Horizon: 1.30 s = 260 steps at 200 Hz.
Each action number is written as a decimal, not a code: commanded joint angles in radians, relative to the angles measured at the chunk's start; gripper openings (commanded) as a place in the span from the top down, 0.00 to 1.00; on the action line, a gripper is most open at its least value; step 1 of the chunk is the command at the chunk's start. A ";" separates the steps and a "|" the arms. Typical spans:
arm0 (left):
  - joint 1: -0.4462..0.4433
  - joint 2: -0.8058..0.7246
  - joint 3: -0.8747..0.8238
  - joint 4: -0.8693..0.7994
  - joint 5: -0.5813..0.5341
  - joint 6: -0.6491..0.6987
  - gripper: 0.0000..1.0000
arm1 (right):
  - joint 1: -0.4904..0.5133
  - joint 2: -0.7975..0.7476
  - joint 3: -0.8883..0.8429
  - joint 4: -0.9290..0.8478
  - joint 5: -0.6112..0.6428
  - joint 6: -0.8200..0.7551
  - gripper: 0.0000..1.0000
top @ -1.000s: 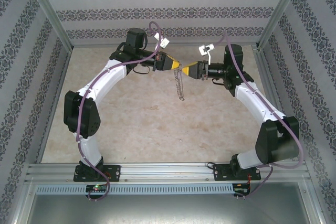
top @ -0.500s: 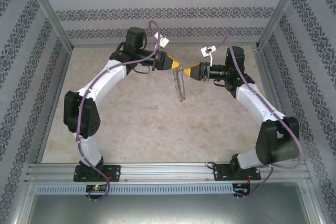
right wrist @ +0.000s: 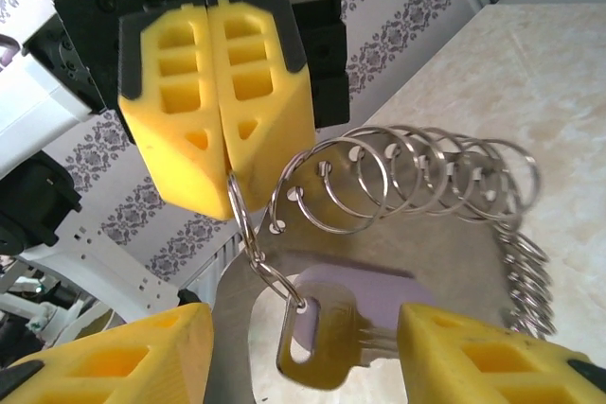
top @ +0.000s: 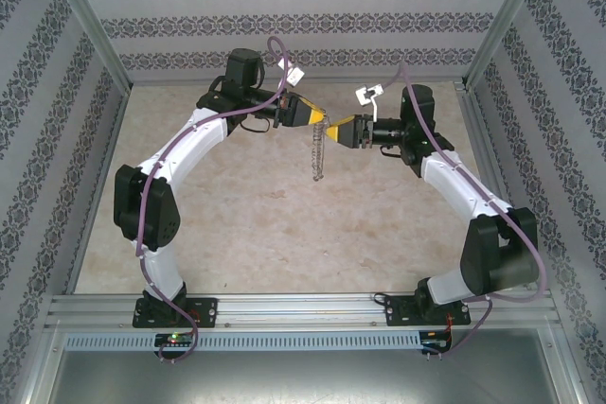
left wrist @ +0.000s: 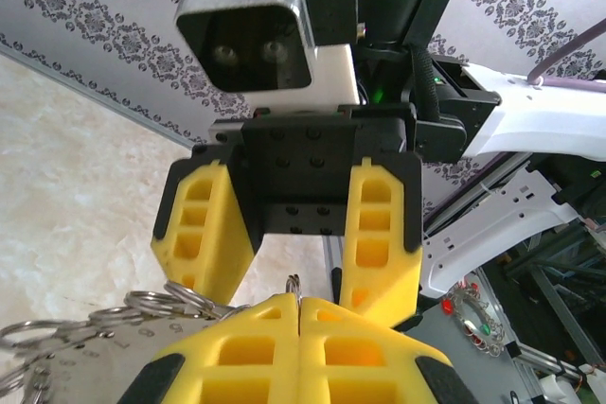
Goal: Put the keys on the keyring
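The left gripper [right wrist: 220,101] is pinched together on a wire loop of the keyring [right wrist: 426,177]. The key [right wrist: 343,314] dangles at its 6 o'clock, between the parted fingers of the right gripper [right wrist: 305,333]. The key's blade is partly hidden and any contact is unclear.

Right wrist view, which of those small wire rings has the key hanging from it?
The ring pinched by the shut left gripper: a short link drops from it to the silver key. The other rings fan out rightward, bare.
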 commanded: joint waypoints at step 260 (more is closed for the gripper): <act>-0.002 -0.074 -0.070 0.213 0.020 -0.104 1.00 | 0.007 -0.113 -0.094 0.014 -0.010 0.009 0.71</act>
